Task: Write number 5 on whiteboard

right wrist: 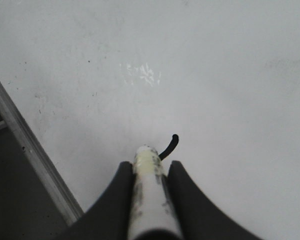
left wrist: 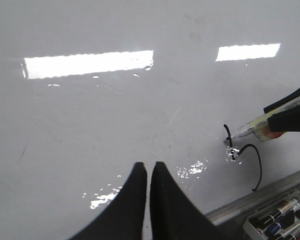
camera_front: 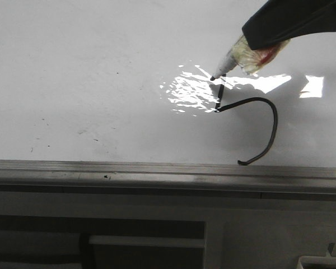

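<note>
Black stem and belly of the number 5 [camera_front: 269,120] are drawn; top bar seems left. Right gripper [right wrist: 151,187] clamps the marker [camera_front: 227,61]; left gripper [left wrist: 148,172] is closed, empty.

Front view looks low and close across the whiteboard [camera_front: 101,67]; both wrist views look down at it

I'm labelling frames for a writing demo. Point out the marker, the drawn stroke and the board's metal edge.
marker [camera_front: 227,63], front view, white barrel near the tip
number 5 [camera_front: 274,117], front view, curved belly
whiteboard [camera_front: 157,171], front view, grey metal edge strip
</note>
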Available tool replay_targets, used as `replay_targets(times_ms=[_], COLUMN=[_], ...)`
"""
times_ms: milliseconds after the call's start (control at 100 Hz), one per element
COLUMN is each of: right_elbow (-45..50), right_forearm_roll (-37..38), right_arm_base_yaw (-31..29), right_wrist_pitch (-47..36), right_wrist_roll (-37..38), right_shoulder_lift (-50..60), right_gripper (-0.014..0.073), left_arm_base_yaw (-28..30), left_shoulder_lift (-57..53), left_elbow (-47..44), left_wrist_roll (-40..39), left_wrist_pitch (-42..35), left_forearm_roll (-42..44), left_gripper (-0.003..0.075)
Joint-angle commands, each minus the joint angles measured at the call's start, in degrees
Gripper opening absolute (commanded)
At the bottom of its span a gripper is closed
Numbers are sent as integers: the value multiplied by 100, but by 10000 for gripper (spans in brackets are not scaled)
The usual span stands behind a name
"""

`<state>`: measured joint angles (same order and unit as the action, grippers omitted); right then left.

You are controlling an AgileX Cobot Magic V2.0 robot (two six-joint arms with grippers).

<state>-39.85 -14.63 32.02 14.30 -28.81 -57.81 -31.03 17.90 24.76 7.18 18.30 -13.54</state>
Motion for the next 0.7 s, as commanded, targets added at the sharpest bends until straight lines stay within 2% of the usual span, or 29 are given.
replay_targets(times_ms=[0, 690], right_elbow=[-194, -183], right_forearm_roll=[34, 169], right_arm_base_yaw=[-10, -323], right_wrist_pitch=[-518, -248], right_wrist_roll=[-27, -27], right_shoulder_lift=[47, 119], right_gripper=[-42, -42], left_arm_base_yaw=[19, 19], left_shoulder_lift=[48, 48], left_elbow=[148, 148], left_wrist_roll=[-51, -51], left_wrist_pitch=[-438, -438], left_forearm_roll=[-83, -83], left_gripper=[-20, -20])
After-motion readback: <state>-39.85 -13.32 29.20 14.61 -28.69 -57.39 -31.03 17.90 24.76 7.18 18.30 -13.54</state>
